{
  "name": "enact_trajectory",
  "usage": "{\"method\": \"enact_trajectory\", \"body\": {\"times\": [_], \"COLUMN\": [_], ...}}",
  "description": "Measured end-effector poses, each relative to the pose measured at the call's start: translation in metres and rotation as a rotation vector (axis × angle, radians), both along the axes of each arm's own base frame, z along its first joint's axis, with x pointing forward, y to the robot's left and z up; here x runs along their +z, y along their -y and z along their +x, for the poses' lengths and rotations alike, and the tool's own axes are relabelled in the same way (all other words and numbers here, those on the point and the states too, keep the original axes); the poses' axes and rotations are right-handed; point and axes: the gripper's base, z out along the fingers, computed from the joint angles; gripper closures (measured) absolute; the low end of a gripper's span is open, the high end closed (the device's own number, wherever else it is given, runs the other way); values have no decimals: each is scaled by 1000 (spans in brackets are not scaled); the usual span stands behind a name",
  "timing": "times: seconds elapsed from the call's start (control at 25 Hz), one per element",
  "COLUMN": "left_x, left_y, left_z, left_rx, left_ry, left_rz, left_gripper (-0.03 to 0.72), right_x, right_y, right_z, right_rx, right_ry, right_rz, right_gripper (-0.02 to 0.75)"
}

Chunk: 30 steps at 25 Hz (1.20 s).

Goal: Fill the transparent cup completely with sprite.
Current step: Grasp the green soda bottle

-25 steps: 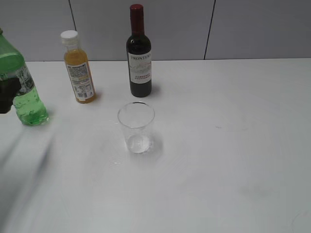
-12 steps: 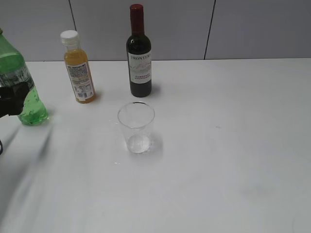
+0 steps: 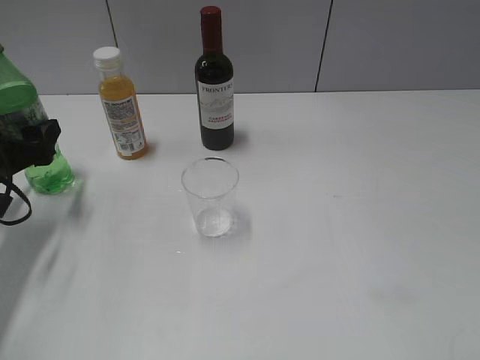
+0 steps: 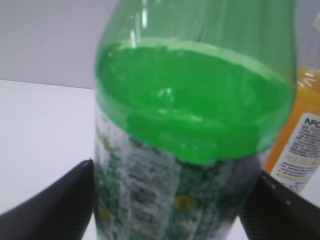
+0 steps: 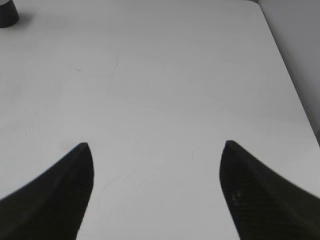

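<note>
The transparent cup [image 3: 210, 196] stands upright and empty at the table's middle. The green sprite bottle [image 3: 30, 120] stands upright at the far left edge and fills the left wrist view [image 4: 195, 100]. My left gripper [image 3: 34, 144] is open, with one finger on each side of the bottle's label [image 4: 175, 175], close against it. The bottle's base rests on the table. My right gripper [image 5: 156, 145] is open and empty above bare table; it does not show in the exterior view.
An orange-juice bottle with a white cap [image 3: 121, 105] and a dark wine bottle with a red top [image 3: 214, 82] stand behind the cup near the grey back wall. The white table's right edge [image 5: 290, 75] shows in the right wrist view.
My left gripper has moved right and down from the frame's left edge onto the sprite bottle's label. The bottle, cup and other bottles have not moved.
</note>
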Motion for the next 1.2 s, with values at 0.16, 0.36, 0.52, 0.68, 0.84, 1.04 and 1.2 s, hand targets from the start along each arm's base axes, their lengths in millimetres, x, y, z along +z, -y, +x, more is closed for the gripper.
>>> {"method": "enact_trajectory", "body": {"times": [0.16,0.36,0.52,0.68,0.84,1.04,1.2], "left_x": [-10,-16,-21,-26,-26,-26,-26], "left_y": [-1,-2,-2,-2,-2,-2,-2], "left_z": [13,25,30,31,31,31,30], "left_rx": [7,7,6,5,6,6,4], "left_ry": [1,9,11,5,21,28,27], "left_rz": [-1,3,9,9,10,12,19], "left_gripper": [20,24,39,84,188,213,213], "right_x": [0,0,0,0,0,0,0], "right_y": [0,0,0,0,0,0,0], "right_z": [0,0,0,0,0,0,0], "right_rx": [0,0,0,0,0,0,0], "right_ry": [0,0,0,0,0,0,0], "right_rz": [-1,-1,-1,-1,-1,-1,-1], "right_gripper": [142,143,144,145,145,145,145]}}
